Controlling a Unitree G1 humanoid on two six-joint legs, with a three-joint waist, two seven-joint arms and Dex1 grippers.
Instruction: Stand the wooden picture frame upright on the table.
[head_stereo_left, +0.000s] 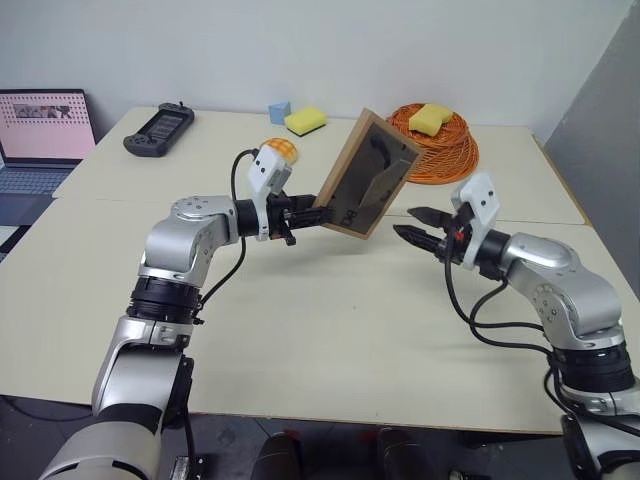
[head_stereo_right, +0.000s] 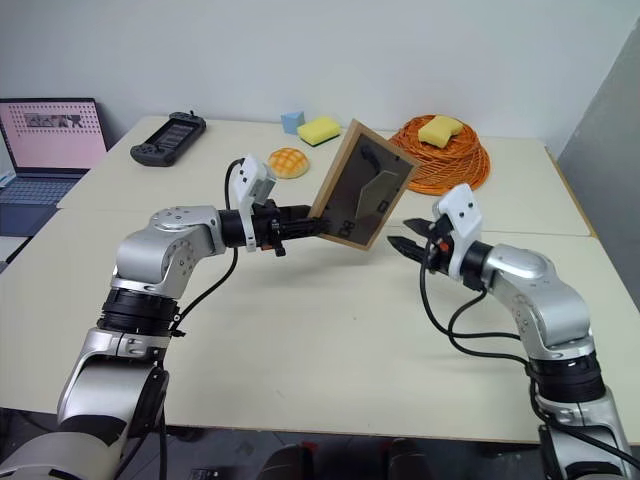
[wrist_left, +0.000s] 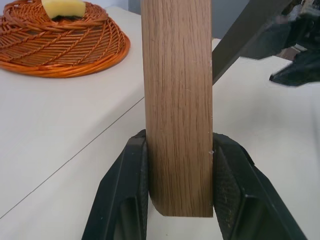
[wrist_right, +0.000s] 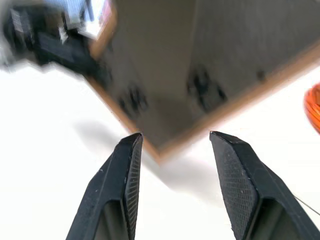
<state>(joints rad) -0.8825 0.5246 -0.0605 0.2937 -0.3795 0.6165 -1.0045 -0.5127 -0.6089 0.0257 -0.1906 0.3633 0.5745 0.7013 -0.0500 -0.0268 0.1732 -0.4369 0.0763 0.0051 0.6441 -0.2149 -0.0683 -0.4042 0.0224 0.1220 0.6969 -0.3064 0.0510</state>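
The wooden picture frame (head_stereo_left: 368, 175) hangs tilted above the table (head_stereo_left: 330, 340), its dark back panel and stand flap facing me. My left gripper (head_stereo_left: 308, 215) is shut on the frame's lower left edge; in the left wrist view both fingers (wrist_left: 125, 195) press the light wood edge (wrist_left: 177, 100). My right gripper (head_stereo_left: 412, 222) is open with nothing in it, a short way to the right of the frame's lower corner and apart from it. The right wrist view shows the frame's back (wrist_right: 200, 65) just beyond the spread fingertips (wrist_right: 131, 150).
An orange wicker basket (head_stereo_left: 440, 145) with a yellow sponge (head_stereo_left: 432, 118) sits at the back right. Another yellow sponge (head_stereo_left: 305, 121), a blue cube (head_stereo_left: 279, 111), a bun (head_stereo_left: 281, 150) and a black handheld controller (head_stereo_left: 159, 129) lie along the back. A laptop (head_stereo_left: 40, 135) stands far left.
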